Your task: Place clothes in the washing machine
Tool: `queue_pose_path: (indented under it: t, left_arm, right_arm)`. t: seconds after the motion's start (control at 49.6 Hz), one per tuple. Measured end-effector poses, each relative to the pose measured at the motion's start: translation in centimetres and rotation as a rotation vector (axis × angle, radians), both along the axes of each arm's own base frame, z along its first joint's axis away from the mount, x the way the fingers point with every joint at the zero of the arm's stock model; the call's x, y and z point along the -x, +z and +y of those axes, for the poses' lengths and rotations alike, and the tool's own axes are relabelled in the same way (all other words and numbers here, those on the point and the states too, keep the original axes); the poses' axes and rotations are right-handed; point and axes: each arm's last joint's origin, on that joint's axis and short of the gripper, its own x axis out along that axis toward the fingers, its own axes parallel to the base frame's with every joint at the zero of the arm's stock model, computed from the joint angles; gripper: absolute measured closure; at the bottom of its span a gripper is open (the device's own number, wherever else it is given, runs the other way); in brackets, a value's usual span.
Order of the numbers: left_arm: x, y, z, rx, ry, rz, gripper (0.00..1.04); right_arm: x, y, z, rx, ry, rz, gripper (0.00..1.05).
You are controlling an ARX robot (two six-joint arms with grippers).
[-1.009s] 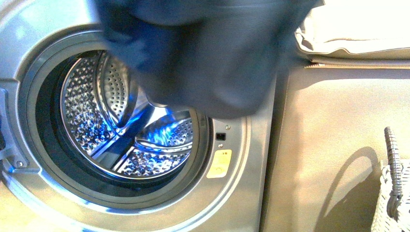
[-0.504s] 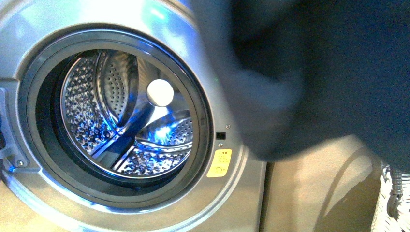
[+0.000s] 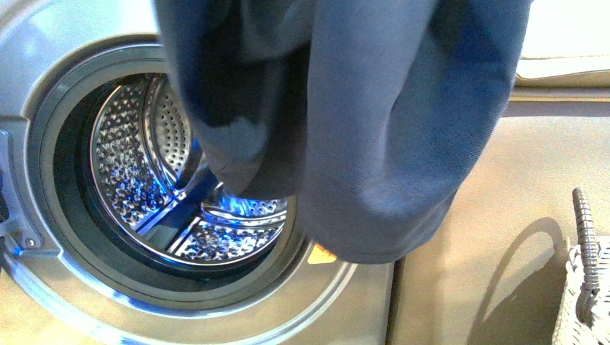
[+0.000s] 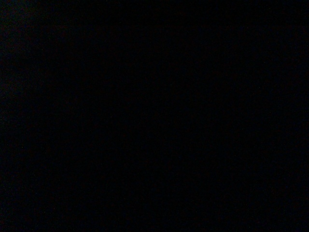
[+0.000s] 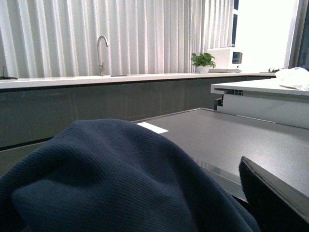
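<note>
Markings: one orange sticker (image 3: 323, 254) shows on the washing machine (image 3: 352, 305) at the lower right of the porthole. It is mostly covered by fabric, and no writing on it can be read.

Containers: the drum (image 3: 129, 165) is perforated steel and lit blue low down. The clothes (image 3: 374, 144), dark navy, hang in front of the upper and right part of the round mouth, and their lowest fold reaches the sticker. Whether any fabric is past the rim cannot be told. A wicker basket (image 3: 586, 287) stands at the far right against the beige cabinet (image 3: 496, 215); its contents are hidden. A pale cushion (image 3: 561, 43) lies on top of the cabinet.

Claws: the left wrist view is dark, so the state of the left claw cannot be told. In the right wrist view the navy fabric fills the foreground. Only one dark angular edge of the right claw (image 5: 273, 195) shows beside the fabric, so how far it is open and what it holds cannot be told. Beyond lie a grey worktop (image 5: 231, 130), a tap (image 5: 100, 50) and a potted plant (image 5: 203, 60).
</note>
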Motion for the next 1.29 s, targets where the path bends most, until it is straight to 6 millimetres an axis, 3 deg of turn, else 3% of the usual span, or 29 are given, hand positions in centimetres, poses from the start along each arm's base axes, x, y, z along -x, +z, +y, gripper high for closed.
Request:
queue_pose_path:
  t: [0.121, 0.343, 0.545, 0.928, 1.291]
  left_arm:
    - [-1.5, -1.6, 1.7, -0.002, 0.067, 0.026, 0.95]
    - [-3.7, -4.5, 4.3, 0.004, 0.158, 0.11, 0.95]
    - [-6.8, -9.5, 8.0, 0.045, 0.284, 0.287, 0.95]
    - [-9.1, -12.4, 8.7, 0.036, 0.37, 0.313, 0.95]
    - [-13.8, -17.5, 8.9, 0.0, 0.482, 0.41, 0.95]
  right_arm:
    - [-0.3, -0.3, 0.1, 0.011, -0.004, 0.001, 0.06]
    - [-0.7, -0.6, 0.3, 0.013, -0.003, 0.016, 0.08]
    - [0.5, 0.3, -0.2, -0.01, 0.002, -0.006, 0.08]
    - [0.5, 0.2, -0.2, -0.01, 0.003, -0.004, 0.08]
    - [0.5, 0.2, -0.2, -0.01, 0.003, -0.004, 0.08]
